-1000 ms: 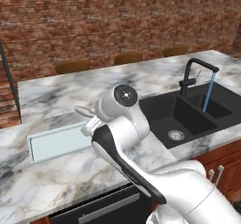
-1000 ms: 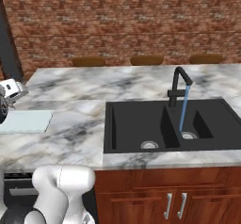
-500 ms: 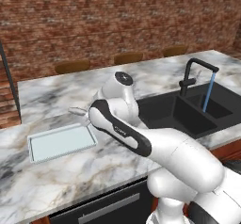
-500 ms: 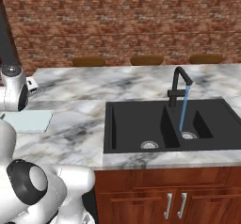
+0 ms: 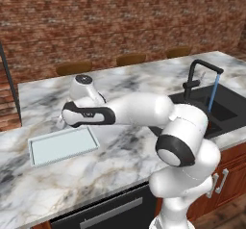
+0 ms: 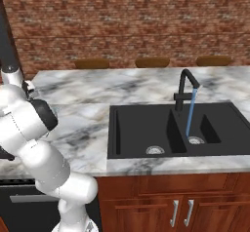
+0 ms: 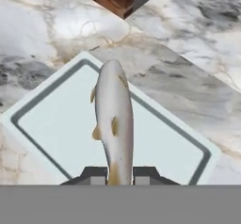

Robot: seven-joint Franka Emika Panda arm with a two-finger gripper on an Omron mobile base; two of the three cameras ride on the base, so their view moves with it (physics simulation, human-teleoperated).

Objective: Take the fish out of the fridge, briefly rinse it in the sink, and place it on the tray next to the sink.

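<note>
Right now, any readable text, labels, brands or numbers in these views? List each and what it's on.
None. No lettering on the fish, the tray, the gripper holding the fish, the sink and its faucet, the marble counter, the brick wall or the cabinet doors.

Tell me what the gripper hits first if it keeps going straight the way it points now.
Most likely the tray: the gripper, shut on the fish, points down at its pale floor, so the fish's nose would probably touch there first. Height above it is unclear.
</note>
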